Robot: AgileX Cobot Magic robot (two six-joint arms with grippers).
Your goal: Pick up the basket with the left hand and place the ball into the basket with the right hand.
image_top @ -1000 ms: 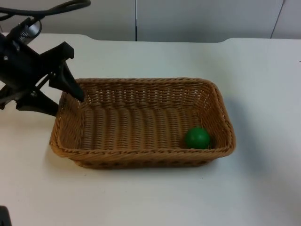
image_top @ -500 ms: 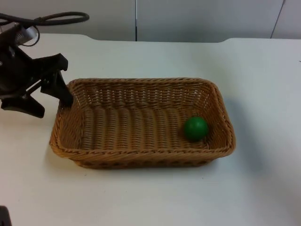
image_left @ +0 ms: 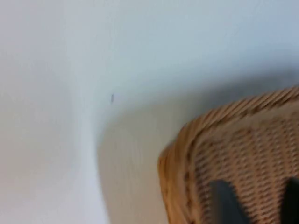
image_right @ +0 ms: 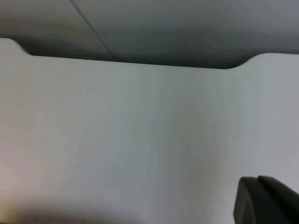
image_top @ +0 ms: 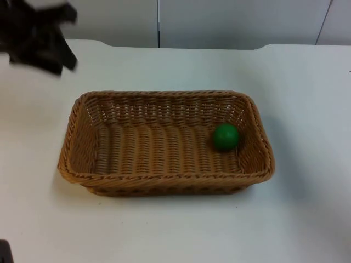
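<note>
White counter [image_top: 164, 230] is seen stretching back to a grey partition wall [image_top: 219, 22], with a notched far edge visible in the top view and in the right wrist view. A brown wicker basket [image_top: 164, 181] is set on the counter near its middle, lying flat with its long sides running across the top view. A green ball [image_top: 225, 137] is found inside the basket, resting on the woven floor close to the basket's right end wall and nearer the far long side than the near one. The left gripper [image_top: 46, 41] is seen blurred above the counter's far left part, beyond the basket's far left corner and apart from its rim; whether its jaws are spread or pressed together cannot be told from the top view. In the left wrist view a rounded corner of the basket [image_left: 187, 154] is shown with the counter beside it, and two dark fingertips [image_left: 226, 203] are seen apart from each other against the weave, so the jaws are taken to be spread and holding nothing. In the right wrist view a black fingertip [image_right: 266, 200] is shown over bare counter; the state of the right gripper's jaws cannot be told.
</note>
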